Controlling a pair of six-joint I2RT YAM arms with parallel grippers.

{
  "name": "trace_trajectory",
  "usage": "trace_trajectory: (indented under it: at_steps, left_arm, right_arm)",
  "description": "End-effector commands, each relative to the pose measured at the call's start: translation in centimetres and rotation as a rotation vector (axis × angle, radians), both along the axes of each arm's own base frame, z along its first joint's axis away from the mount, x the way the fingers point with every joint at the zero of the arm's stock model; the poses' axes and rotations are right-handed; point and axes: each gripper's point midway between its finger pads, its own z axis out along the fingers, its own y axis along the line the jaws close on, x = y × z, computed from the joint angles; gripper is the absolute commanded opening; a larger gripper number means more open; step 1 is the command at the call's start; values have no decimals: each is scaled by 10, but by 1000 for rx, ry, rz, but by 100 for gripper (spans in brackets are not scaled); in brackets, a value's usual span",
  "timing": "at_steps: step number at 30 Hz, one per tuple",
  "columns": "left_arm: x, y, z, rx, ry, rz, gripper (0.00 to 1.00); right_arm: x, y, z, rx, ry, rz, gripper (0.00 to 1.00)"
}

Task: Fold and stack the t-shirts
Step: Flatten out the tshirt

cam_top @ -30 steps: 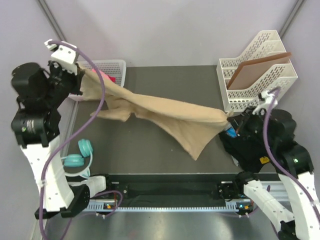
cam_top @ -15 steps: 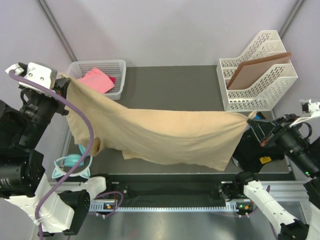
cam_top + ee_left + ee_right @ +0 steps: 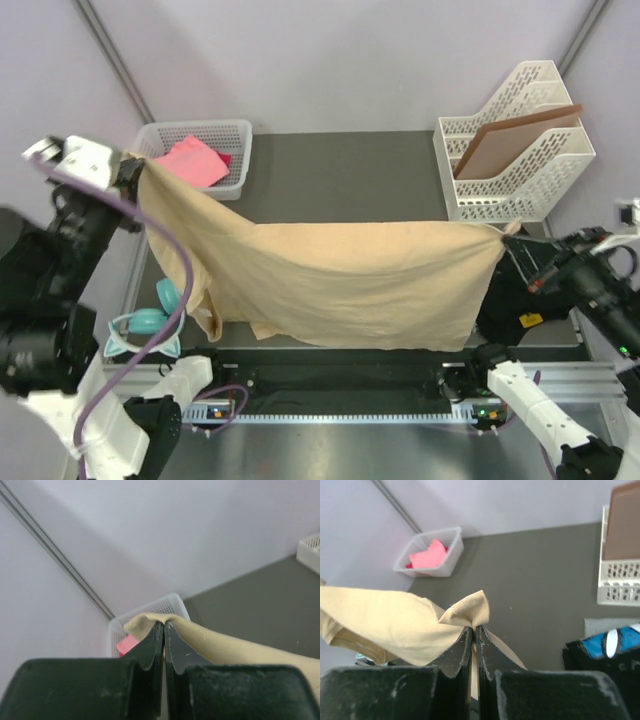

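The tan t-shirt (image 3: 340, 280) hangs spread wide in the air between both grippers, above the front of the table. My left gripper (image 3: 138, 167) is shut on its left corner, seen in the left wrist view (image 3: 164, 624). My right gripper (image 3: 505, 238) is shut on its right corner, seen in the right wrist view (image 3: 475, 626). The pink t-shirt (image 3: 192, 158) lies in the white basket (image 3: 243, 160) at the back left. Black and blue cloth (image 3: 610, 647) lies at the table's right side (image 3: 520, 300). No neck label shows.
A white file rack (image 3: 515, 150) holding a flat brown board (image 3: 510, 140) stands at the back right. Teal headphones (image 3: 145, 320) lie at the left edge of the dark table (image 3: 340, 180).
Both grippers rose and pulled apart, stretching the bunched tan shirt into a wide hanging sheet. Its lower edge has since dropped a little toward the front.
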Motion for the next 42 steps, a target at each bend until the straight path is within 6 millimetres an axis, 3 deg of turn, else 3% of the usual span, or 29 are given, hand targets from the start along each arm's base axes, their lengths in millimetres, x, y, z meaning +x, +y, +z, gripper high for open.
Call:
trace_trajectory:
  at_steps: [1, 2, 3, 5, 6, 8, 9, 10, 11, 12, 13, 14, 15, 19, 23, 24, 26, 27, 28, 29, 30, 31, 32, 33, 35, 38, 40, 41, 42]
  left_arm:
    - [83, 10, -65, 75, 175, 4, 4]
    - [102, 12, -97, 107, 254, -3, 3]
    - [121, 15, -114, 129, 294, -4, 2]
    - [147, 21, -151, 184, 380, -7, 1]
    - [169, 25, -168, 202, 417, 0, 1]
    - [196, 38, -185, 235, 458, 46, 0]
    - [220, 41, -207, 242, 515, 49, 0]
    - [232, 44, -213, 249, 534, 52, 0]
    - [243, 46, -204, 258, 517, 63, 0]
    - [264, 50, -224, 265, 573, 72, 0]
    - [273, 51, -227, 270, 590, 79, 0]
    - [282, 52, -213, 268, 562, 91, 0]
    - [295, 54, -225, 270, 594, 98, 0]
    - [301, 44, -202, 245, 545, 86, 0]
    - [255, 19, -142, 185, 417, 6, 0]
    - [227, 15, -113, 179, 342, 0, 0]
    - [194, 4, -88, 156, 274, -46, 0]
    - [159, 1, -63, 151, 196, -53, 0]
    - [140, -1, -52, 141, 159, -60, 0]
    - [103, -8, -32, 128, 87, -81, 0]
    - [84, -10, -24, 122, 55, -92, 0]
    - [66, -13, -19, 113, 31, -102, 0]
    - [31, -17, -10, 104, -26, -118, 0]
    - [14, -21, -7, 98, -50, -137, 0]
    - [-25, -23, 4, 76, -123, -135, 0]
    - [-63, -23, 24, 43, -200, -126, 0]
    - [-79, -26, 38, 29, -238, -139, 0]
    - [-91, -28, 49, 18, -269, -149, 0]
    - [-95, -28, 54, 15, -281, -150, 0]
  right_arm:
    - [61, 1, -50, -49, 180, -104, 0]
    - [74, -4, -62, -66, 214, -159, 0]
    - [94, -1, -87, -97, 286, -175, 0]
    - [117, 0, -112, -131, 343, -206, 0]
    - [137, 6, -131, -150, 380, -209, 0]
    - [157, 5, -146, -176, 406, -246, 0]
    - [176, 8, -158, -194, 432, -259, 0]
    - [185, 8, -161, -202, 436, -276, 0]
    - [196, 7, -160, -213, 431, -294, 0]
    - [211, 11, -170, -232, 456, -298, 0]
    - [219, 12, -173, -241, 463, -302, 0]
    - [226, 13, -174, -245, 468, -308, 0]
    - [238, 16, -179, -252, 483, -311, 0]
    - [251, 24, -173, -243, 483, -296, 0]
    - [234, 34, -141, -183, 406, -222, 0]
    - [219, 36, -126, -165, 367, -200, 0]
    - [199, 42, -110, -146, 320, -158, 0]
    - [175, 49, -92, -125, 257, -111, 0]
    - [161, 52, -82, -108, 222, -83, 0]
    - [147, 55, -72, -92, 184, -49, 0]
    - [116, 58, -51, -51, 101, 15, 0]
    - [101, 57, -41, -20, 64, 41, 0]
    - [85, 55, -31, 8, 30, 72, 0]
    - [59, 44, -18, 46, -26, 97, 0]
    - [31, 33, -3, 82, -86, 133, 0]
    - [-14, 13, 18, 96, -179, 177, 0]
    - [-29, 5, 22, 71, -199, 175, 0]
    - [-42, -1, 36, 76, -236, 180, 0]
    - [-41, -2, 34, 61, -218, 162, 0]
